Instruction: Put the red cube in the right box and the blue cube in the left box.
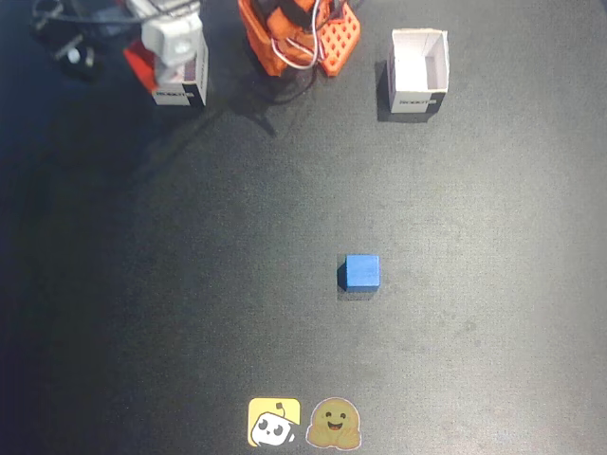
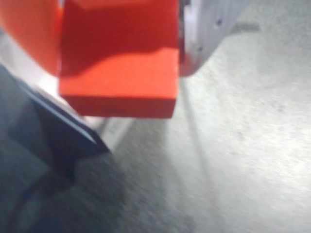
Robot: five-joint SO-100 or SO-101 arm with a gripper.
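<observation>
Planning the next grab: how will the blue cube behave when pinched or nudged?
The blue cube looks solid with flat faces, so it probably sits stable and slides instead of rolling. Its matte sides likely grip well. It seems small and light.

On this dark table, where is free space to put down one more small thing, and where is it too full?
In the fixed view, free patches lie left and right of the blue cube, and between it and the top row. The top edge is crowded: the gripper holding the red cube above one box, the arm base, the open box. Two stickers sit below.
</observation>
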